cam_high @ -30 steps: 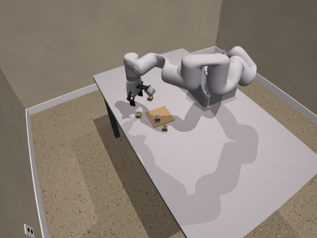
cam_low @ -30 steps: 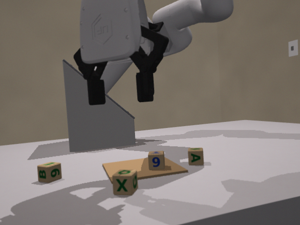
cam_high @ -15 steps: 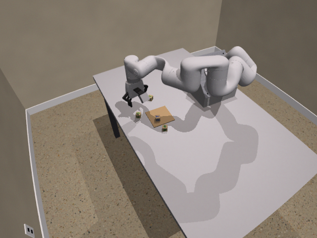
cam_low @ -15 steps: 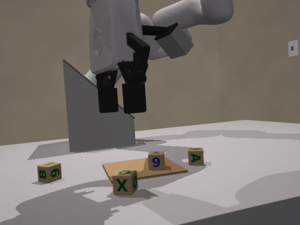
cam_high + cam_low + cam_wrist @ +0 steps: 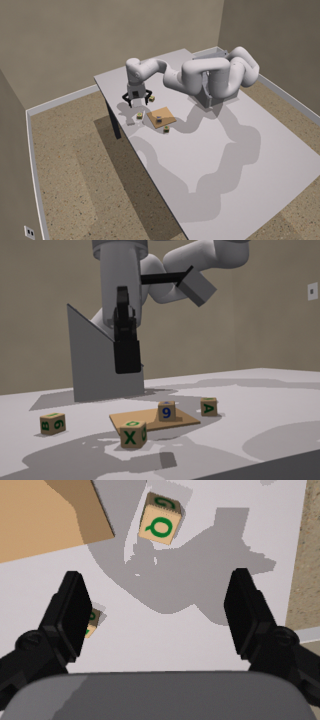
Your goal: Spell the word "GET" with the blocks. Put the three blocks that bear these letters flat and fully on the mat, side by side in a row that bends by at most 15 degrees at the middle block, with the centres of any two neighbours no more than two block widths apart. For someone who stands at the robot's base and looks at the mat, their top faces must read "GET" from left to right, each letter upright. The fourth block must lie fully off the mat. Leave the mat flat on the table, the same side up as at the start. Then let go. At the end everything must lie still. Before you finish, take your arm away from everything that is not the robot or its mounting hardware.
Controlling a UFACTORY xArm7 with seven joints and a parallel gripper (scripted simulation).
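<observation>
Nearest the exterior camera, a wooden block [image 5: 139, 115] [image 5: 133, 435] [image 5: 160, 526] is sitting flat on the tabletop [image 5: 242, 113] [image 5: 248, 418] [image 5: 175, 645], just beside the mat, showing a green Q on top, a green X on one side and a green G on another. A second block [image 5: 151, 98] [image 5: 52, 423] [image 5: 92, 624] is lying off the mat, its sides showing a green B and a green 9 or 6; the left-hand finger in the wrist view is partly hiding it.

Farther back, the tan mat [image 5: 164, 112] [image 5: 136, 415] [image 5: 40, 520] is lying flat and carrying a block [image 5: 158, 119] [image 5: 166, 411] that is showing a blue 9 on its side; its blue top mark is hard to read. Near the mat, another block [image 5: 166, 129] [image 5: 208, 407] is resting off it, showing a green A lying sideways.

The tool [image 5: 138, 104] [image 5: 127, 371] [image 5: 157, 587] is hovering above the tabletop, its fingers standing wide apart and gripping nothing. Behind the mat, a grey pedestal [image 5: 205, 100] [image 5: 87, 369] is supporting the white arm [image 5: 192, 77] [image 5: 120, 286].
</observation>
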